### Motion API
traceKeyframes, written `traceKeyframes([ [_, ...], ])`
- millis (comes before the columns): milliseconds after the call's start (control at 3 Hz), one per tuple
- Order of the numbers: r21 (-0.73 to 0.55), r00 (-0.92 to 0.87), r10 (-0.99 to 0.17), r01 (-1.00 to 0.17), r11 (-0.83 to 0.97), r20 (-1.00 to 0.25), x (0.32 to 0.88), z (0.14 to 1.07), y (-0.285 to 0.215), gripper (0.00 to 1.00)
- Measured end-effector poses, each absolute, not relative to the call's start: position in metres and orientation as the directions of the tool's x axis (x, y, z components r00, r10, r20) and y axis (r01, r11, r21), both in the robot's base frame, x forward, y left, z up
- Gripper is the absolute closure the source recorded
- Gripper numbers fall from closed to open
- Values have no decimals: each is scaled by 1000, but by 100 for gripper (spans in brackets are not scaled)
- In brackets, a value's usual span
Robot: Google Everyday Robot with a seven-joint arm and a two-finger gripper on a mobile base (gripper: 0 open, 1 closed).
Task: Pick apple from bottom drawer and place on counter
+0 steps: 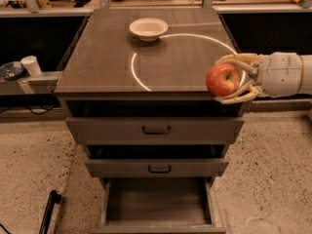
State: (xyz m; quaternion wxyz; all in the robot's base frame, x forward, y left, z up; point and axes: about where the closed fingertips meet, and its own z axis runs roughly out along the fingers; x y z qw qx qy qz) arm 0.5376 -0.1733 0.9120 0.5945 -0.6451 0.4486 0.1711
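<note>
Pale speckled floor point(29, 169) surrounds a grey three-drawer cabinet whose counter point(97, 67) is a glossy dark grey-brown top marked with a thin white ring point(134, 72). One white bowl point(148, 28) stands at the back of the counter, touching the ring's far arc. The gripper point(220, 80) enters from the right on a pale arm and sits at the counter's front right corner, with its two tan fingers point(234, 60) clamped above and below the apple point(225, 77). The apple is red with yellowish patches, held clear of the drawers, level with the counter's front edge and overlapping its corner; whether it touches the surface cannot be told. The bottom drawer point(156, 204) is pulled fully out, showing a plain grey floor. The middle drawer point(159, 169) stands slightly out and the top drawer point(156, 129) a little less, each with a black handle. To the left, a white paper cup point(32, 65) stands on a low ledge, well apart from the cabinet. A black rod-like item point(48, 213) lies on the floor at lower left
</note>
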Motion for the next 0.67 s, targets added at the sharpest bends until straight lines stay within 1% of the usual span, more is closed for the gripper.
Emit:
traceKeyframes([
  [333, -547, 464, -426, -832, 90, -777, 543, 902, -163, 100],
  [667, -421, 295, -537, -898, 126, -790, 566, 867, -148, 100],
])
